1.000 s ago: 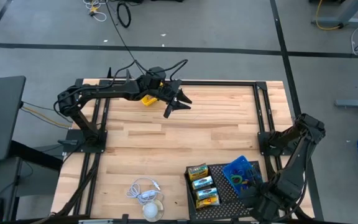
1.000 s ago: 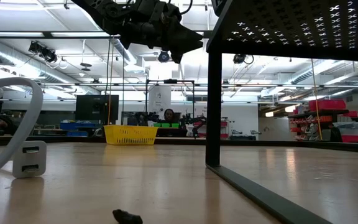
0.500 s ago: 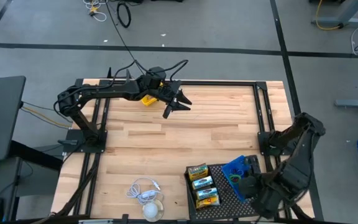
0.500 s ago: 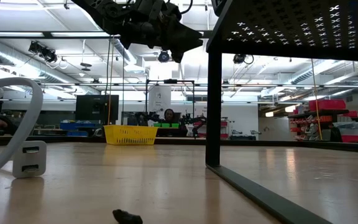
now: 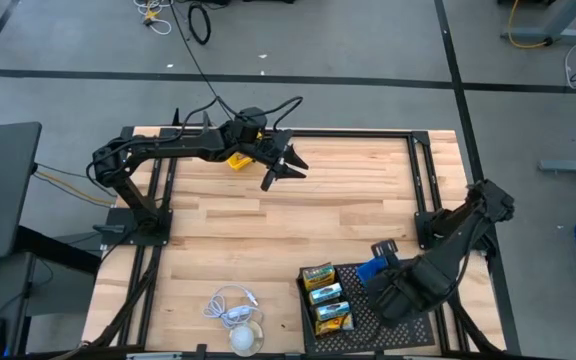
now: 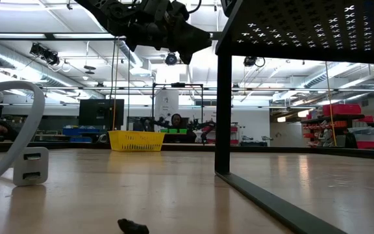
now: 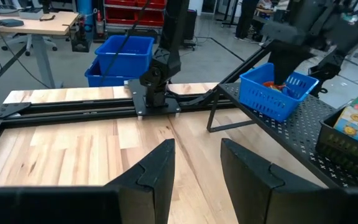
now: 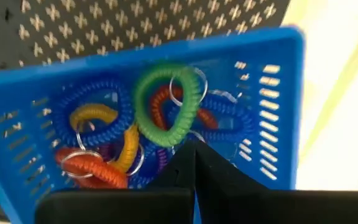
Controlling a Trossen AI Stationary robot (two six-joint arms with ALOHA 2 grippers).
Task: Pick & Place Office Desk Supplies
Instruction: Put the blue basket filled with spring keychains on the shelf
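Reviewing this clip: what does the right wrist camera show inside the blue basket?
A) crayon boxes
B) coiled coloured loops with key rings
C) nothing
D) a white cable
B: the blue basket holds tangled coiled loops, among them a green loop, an orange loop and blue ones, with the shut right gripper just above them.

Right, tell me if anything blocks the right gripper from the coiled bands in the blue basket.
Nothing visible does. The right gripper, fingers shut together, hangs directly over the open blue basket, its tips by the green coil. The basket walls surround the bands, but its top is open. The left gripper waits across the table.
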